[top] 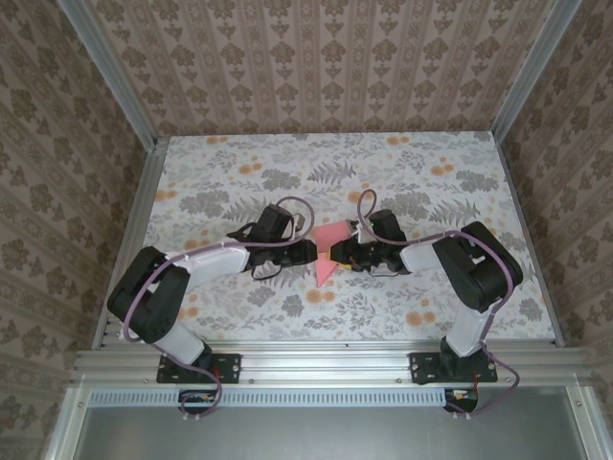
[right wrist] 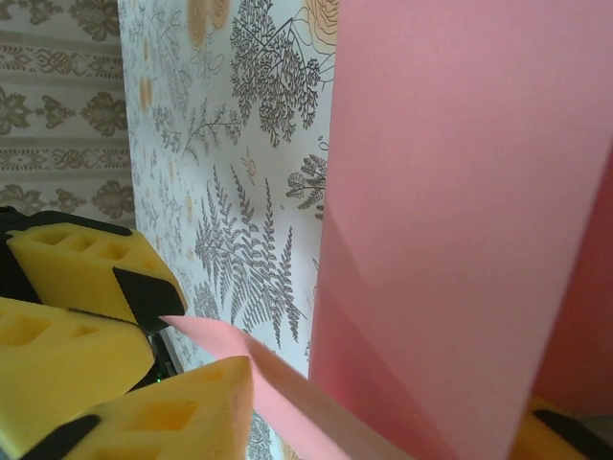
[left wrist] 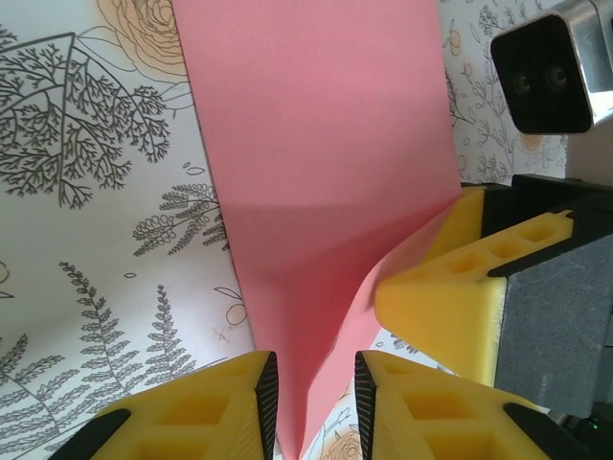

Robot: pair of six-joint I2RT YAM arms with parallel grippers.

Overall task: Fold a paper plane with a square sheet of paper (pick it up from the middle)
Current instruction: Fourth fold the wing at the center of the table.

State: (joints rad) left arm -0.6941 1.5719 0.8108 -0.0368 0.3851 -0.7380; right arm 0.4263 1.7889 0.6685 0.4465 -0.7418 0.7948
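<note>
The pink-red paper plane stands folded on the floral table between the two grippers, mid-table. In the left wrist view the paper plane narrows to a creased V that runs down between the yellow fingers of my left gripper. Its jaws stand apart, and table shows between the paper and the right pad. One yellow finger of the right gripper touches the paper's right edge. My right gripper has its jaws wide on either side of the paper plane, with a loose flap passing behind its left finger.
Aluminium rails and patterned walls bound the floral tabletop on three sides. Both arms reach inward and meet near the middle, their wrists almost touching. The right wrist's camera sits close above the paper.
</note>
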